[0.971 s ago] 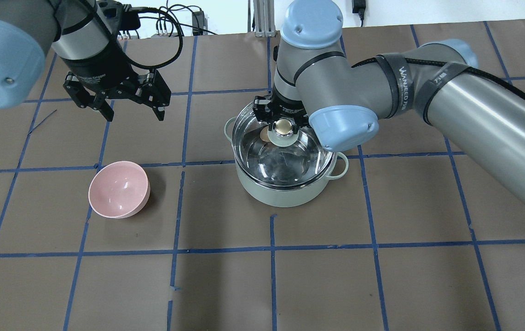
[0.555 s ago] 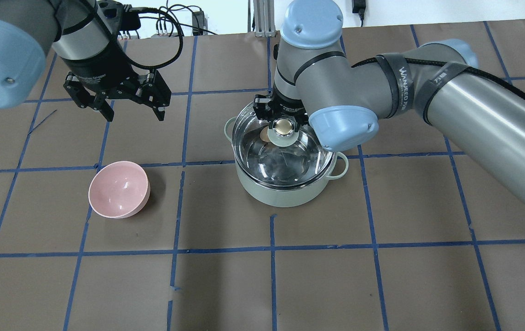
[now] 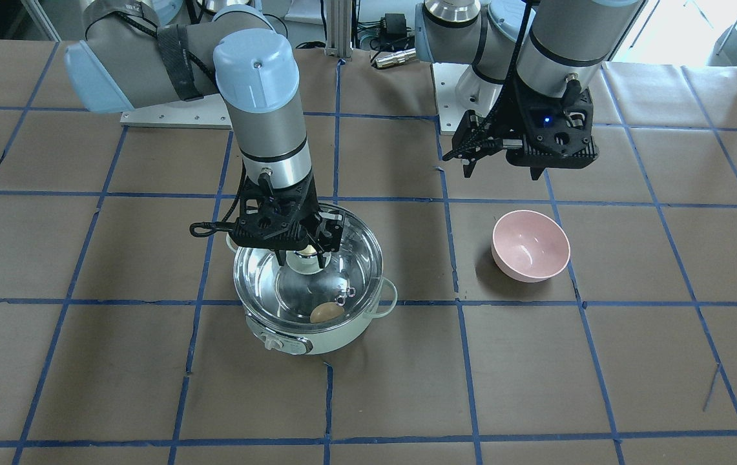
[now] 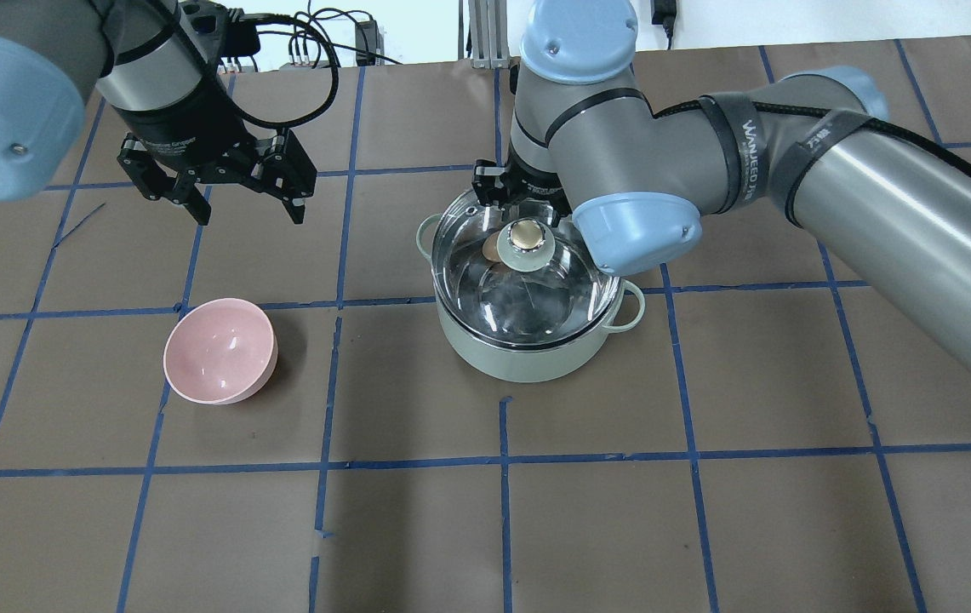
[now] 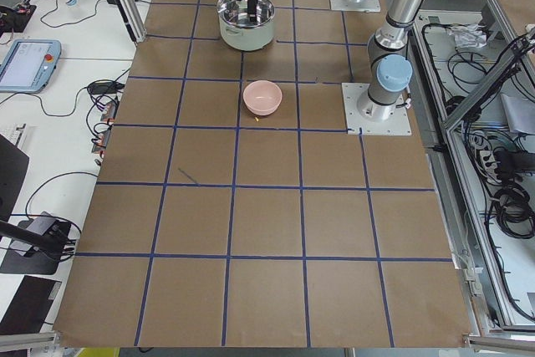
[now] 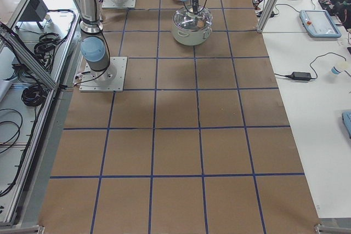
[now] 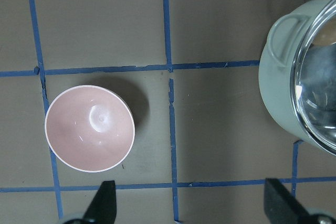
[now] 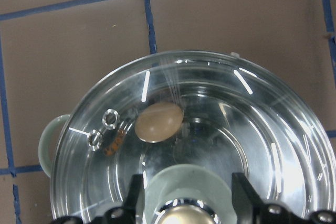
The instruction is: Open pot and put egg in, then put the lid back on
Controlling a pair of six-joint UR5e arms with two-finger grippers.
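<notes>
The fingers [image 8: 242, 195] of the right gripper [image 8: 187, 192] stand apart beside the knob [image 4: 524, 237], gripping nothing. Below them the lid [image 8: 252, 119] sits on the pot [image 4: 528, 358], with the egg [image 8: 159, 121] inside. It is better to rise straight up, without brushing the knob. The left gripper [image 4: 247, 213] is also spread open.

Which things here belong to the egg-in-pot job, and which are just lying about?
Job: pot; lid seated on it; egg inside; right gripper above the lid.
Lying about: pink bowl, empty; left gripper, open, holding nothing.
</notes>
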